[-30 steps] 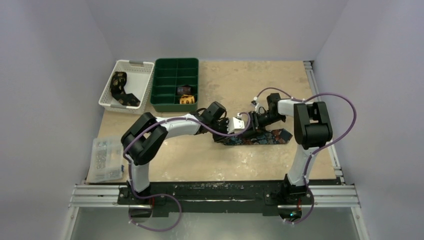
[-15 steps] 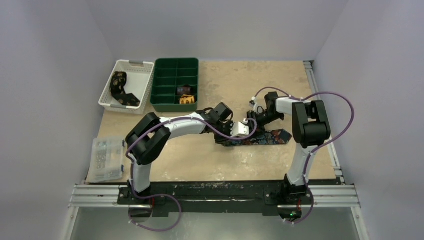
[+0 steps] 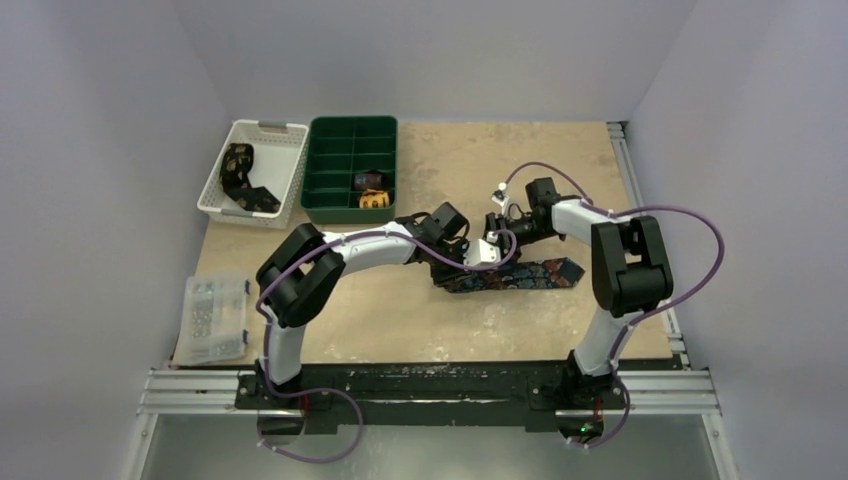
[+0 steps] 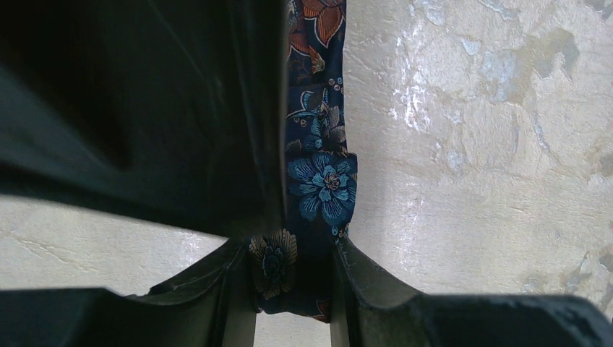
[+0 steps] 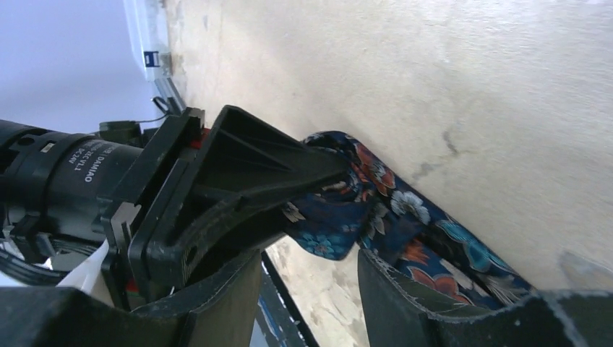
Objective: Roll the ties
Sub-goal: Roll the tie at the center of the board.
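1. "DAMIAO" in white capitals, printed along the black cylindrical motor housing (image 5: 65, 173) in the right wrist view.
2. Beside it on the same housing runs a second, smaller white line of characters, too fine to read with certainty.
3. A small blue-and-white label (image 5: 151, 58) sits on a pale edge beyond the desk (image 5: 470, 87); it is too small to read.

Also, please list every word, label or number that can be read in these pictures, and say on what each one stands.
"DAMIAO": white print on the black motor housing, right wrist view.
Smaller print beside it: too blurred to read.
Small blue-and-white sticker at the edge of the table: too small to read.
No other text shows.
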{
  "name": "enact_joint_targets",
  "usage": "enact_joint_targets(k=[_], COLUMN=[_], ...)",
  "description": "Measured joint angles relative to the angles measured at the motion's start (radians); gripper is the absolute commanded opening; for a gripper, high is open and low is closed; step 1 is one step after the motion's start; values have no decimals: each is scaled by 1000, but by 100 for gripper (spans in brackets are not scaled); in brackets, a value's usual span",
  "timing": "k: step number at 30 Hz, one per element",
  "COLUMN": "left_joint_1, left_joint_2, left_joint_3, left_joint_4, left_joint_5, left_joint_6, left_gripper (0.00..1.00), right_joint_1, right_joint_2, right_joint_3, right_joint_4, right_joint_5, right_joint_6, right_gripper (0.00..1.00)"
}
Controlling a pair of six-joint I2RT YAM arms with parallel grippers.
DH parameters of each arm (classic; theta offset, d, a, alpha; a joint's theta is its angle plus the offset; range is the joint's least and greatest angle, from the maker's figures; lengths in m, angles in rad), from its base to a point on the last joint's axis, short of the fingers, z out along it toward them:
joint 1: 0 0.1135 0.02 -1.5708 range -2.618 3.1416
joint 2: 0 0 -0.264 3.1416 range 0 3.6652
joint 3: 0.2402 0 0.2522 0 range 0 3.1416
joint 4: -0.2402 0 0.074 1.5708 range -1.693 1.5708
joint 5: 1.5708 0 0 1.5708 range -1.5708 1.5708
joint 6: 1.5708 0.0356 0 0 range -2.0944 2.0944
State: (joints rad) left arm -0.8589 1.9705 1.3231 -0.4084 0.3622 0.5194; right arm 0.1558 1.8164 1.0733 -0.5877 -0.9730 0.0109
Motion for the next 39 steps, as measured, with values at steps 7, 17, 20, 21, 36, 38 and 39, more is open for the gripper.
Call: enact_joint_targets(k=[7,17,20,21,36,38,39], left_joint_1=[0,0,0,0,53,54,54], left_joint_2=[0,8,11,11,-126,-127,-127], left_joint_3=[1,11,15,15,-359,-383,-392], left_joint_4=[0,-7,-11,-10,524,584,615], left_joint_5=[-2,-7,-11,-12,93,97,94], left_joint_6=[-5,-12,-21,-27,-241,-270,-285], left_gripper=[28,32,39,42,74,75,75], right_joint_1=[69,84,81,79,45,44,42], right_joint_2=[40,98,122,126,142,142,141], right_joint_3=[-20,-21,-5,-3,6,6,5], right_joint_4=[77,111,95,92,53,52,50], right_joint_5=[-16,-18,-52,-57,-39,-31,-23], right_joint_6=[62,74,56,50,-43,-46,-48], right_gripper=[55,1,0,0,0,0,0])
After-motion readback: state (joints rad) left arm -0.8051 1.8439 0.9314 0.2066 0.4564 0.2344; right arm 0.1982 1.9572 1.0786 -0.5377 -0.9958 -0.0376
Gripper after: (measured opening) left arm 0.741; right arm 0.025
